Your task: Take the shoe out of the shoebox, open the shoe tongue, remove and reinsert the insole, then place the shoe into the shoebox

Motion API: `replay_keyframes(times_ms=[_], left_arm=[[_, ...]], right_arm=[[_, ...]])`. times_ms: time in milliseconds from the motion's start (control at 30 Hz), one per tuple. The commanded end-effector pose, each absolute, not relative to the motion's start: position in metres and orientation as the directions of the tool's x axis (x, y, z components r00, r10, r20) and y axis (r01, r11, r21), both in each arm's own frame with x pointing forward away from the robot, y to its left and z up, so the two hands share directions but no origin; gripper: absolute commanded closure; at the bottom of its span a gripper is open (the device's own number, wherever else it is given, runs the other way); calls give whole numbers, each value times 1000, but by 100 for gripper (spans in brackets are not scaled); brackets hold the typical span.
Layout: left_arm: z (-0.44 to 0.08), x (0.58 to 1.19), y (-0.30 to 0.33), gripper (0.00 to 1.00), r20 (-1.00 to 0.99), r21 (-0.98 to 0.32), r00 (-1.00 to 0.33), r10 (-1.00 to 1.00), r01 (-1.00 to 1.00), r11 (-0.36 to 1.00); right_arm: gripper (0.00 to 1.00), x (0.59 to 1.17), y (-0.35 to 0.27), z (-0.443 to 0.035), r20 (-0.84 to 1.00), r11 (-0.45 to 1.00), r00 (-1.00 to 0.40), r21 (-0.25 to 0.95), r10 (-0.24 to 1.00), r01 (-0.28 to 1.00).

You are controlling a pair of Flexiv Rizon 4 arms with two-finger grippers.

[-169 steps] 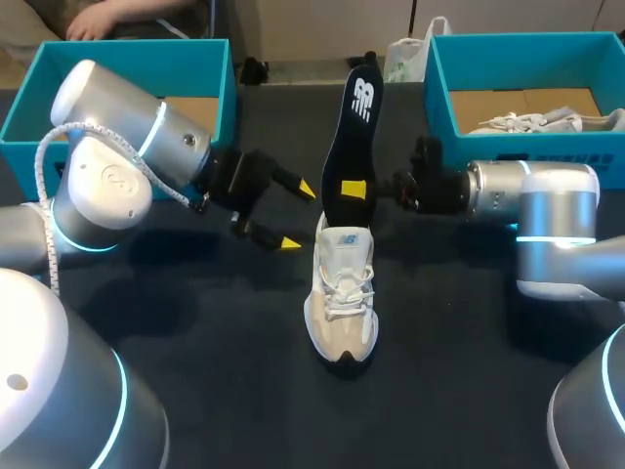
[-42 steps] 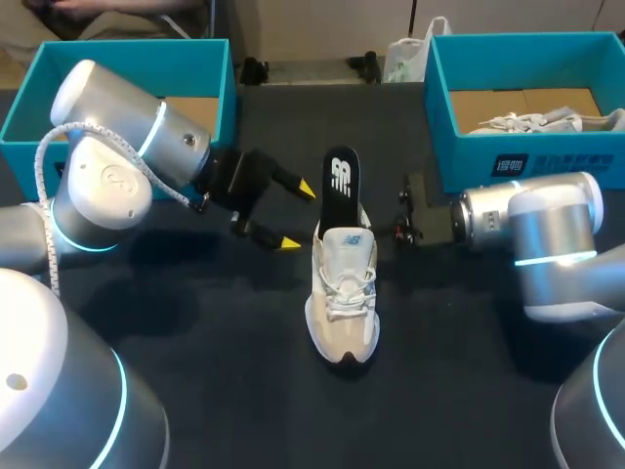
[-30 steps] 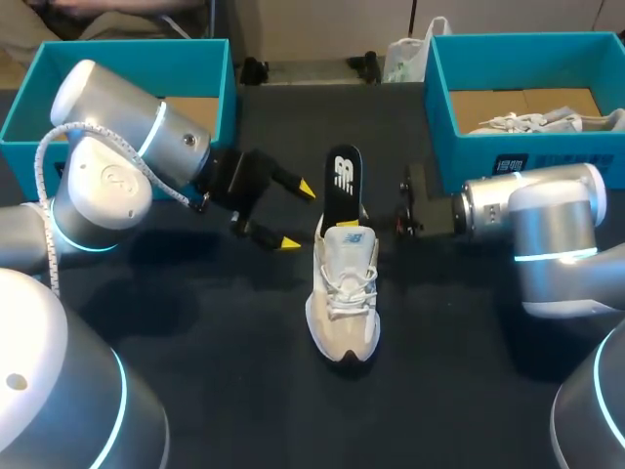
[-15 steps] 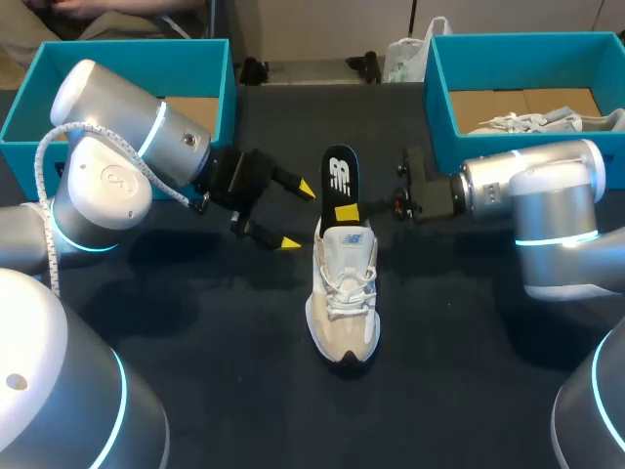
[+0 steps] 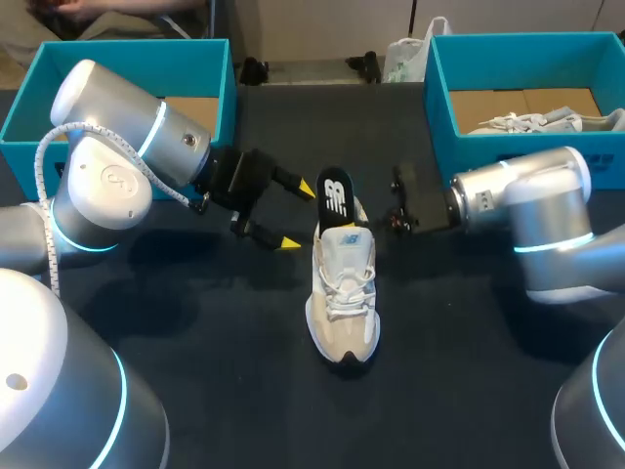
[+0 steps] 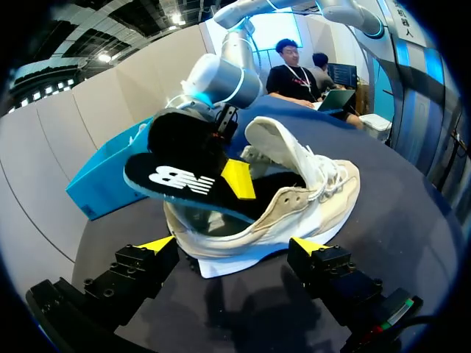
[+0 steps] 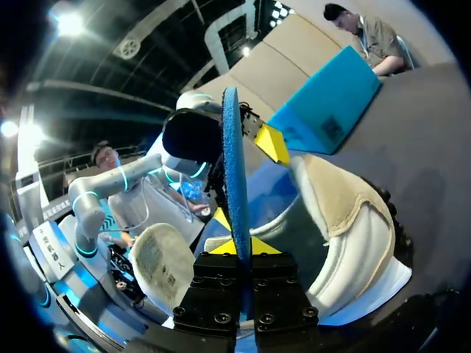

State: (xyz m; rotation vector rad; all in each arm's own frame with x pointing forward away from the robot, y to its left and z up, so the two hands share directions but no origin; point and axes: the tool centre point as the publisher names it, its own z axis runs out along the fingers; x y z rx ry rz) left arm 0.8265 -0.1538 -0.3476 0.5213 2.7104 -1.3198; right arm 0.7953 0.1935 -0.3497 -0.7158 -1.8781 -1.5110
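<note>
Desk (image 5: 441,327) centre: right end effector (image 7: 237,248) clamps the insole (image 5: 335,195) (apparently part-seated) in the shoe (image 5: 343,293); left end effector (image 5: 298,215) gapes nearby.

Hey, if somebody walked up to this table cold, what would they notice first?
The black insole sticks up out of the white shoe at mid-table, pinched edge-on in the right gripper. The left gripper hangs open beside the shoe's heel. A teal left shoebox and right shoebox sit at the far corners.
</note>
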Motion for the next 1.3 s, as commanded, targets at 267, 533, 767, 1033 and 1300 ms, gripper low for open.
replay_keyframes(times_ms=[267, 533, 767, 1033, 1300], left_arm=[[-347, 827, -155, 0, -218, -746, -938, 268, 337, 574], [-347, 827, -155, 0, -218, -746, -938, 268, 337, 574], [-347, 827, -155, 0, -218, -746, -938, 268, 337, 574], [-347, 827, -155, 0, -218, -746, -938, 268, 337, 574], [-347, 827, -155, 0, -218, -746, -938, 268, 337, 574]], right_arm=[[91, 791, 189, -343, 717, 187, -690, 668, 94, 720], [81, 802, 187, -329, 687, 201, -718, 693, 110, 693], [86, 815, 188, -328, 688, 228, -718, 686, 104, 691], [100, 813, 187, -340, 740, 252, -668, 633, 80, 732], [100, 785, 191, -352, 786, 265, -608, 567, 107, 780]])
